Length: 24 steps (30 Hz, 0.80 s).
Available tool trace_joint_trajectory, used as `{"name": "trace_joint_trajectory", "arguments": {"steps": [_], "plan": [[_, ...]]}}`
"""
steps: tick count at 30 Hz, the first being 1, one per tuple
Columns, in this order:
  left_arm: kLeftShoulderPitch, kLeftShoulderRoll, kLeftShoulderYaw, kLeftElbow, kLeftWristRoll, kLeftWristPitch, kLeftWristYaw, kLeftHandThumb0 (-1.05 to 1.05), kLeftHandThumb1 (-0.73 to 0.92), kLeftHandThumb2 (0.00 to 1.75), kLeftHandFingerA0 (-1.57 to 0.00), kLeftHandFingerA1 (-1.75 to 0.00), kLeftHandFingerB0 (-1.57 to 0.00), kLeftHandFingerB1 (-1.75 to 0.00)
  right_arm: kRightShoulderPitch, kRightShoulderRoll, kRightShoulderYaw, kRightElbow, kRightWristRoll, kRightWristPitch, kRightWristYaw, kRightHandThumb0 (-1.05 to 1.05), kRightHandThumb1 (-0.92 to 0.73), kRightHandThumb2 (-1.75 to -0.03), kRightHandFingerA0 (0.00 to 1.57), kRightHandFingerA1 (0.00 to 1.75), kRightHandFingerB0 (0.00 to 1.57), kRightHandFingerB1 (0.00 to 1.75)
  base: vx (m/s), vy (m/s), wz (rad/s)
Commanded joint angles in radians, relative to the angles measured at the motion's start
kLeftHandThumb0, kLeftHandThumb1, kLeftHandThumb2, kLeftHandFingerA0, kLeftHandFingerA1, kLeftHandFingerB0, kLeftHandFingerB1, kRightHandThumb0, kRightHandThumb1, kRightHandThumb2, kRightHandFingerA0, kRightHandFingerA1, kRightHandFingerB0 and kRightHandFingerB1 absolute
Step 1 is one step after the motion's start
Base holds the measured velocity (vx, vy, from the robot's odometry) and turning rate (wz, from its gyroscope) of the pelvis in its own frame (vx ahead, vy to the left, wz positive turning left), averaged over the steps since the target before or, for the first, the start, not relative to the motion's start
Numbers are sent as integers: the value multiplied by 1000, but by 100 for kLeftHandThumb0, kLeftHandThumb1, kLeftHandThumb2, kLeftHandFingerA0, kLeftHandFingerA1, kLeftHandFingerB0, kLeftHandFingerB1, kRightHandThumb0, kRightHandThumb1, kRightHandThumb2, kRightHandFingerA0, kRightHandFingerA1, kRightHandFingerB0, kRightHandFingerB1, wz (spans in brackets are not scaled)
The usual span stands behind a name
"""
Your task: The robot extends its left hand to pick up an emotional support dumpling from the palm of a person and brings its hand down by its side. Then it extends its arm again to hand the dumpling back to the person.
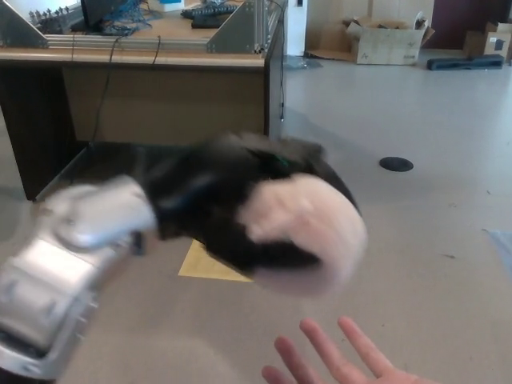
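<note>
My left hand (pixel 232 200), black and blurred by motion, reaches across the middle of the head view on its silver forearm. It is shut on the emotional support dumpling (pixel 308 228), a round pale pink plush ball. The dumpling hangs just above a person's open palm (pixel 340 364), which lies palm up at the bottom edge with fingers spread. Dumpling and palm are apart. My right hand does not show.
A wooden desk (pixel 160 60) with dark side panels stands at the back left, cables hanging from it. A yellow sheet (pixel 204 264) lies on the grey floor, partly hidden by my hand. A black disc (pixel 396 164) and cardboard boxes (pixel 388 40) sit further right.
</note>
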Motion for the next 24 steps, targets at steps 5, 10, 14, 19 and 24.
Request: {"name": "trace_joint_trajectory", "arguments": {"steps": [5, 10, 14, 19, 24], "plan": [[-73, -47, -311, -119, 374, -101, 58, -10, 69, 73, -72, -172, -67, -149, 3, -39, 10, -22, -15, -2, -3, -50, -57, -92, 88, 73, 59, 62, 0, 0, 0], [-51, -54, -356, -98, 413, -164, 58, -21, 73, 64, -79, -141, -80, -107, -5, -43, 1, 10, 17, -62, 60, -43, -71, -61, 91, 75, 74, 50, 0, 0, 0], [-28, -52, -378, -97, 440, -184, 65, -18, 70, 56, -75, -166, -74, -140, 2, -87, 66, -10, -82, -99, 20, -45, -75, -63, 86, 73, 70, 51, 0, 0, 0], [22, -51, -387, -80, 467, -237, 88, -18, 66, 68, -92, -158, -83, -109, 3, -115, 128, -32, -171, -158, -112, -47, -66, -60, 55, 45, 56, 41, 0, 0, 0], [11, -13, -379, -81, 553, -293, 86, -29, 38, 94, -10, -52, -9, -50, -62, -61, 74, 26, -47, -13, -40, -47, -65, -58, 71, 50, 60, 43, 0, 0, 0]]}}
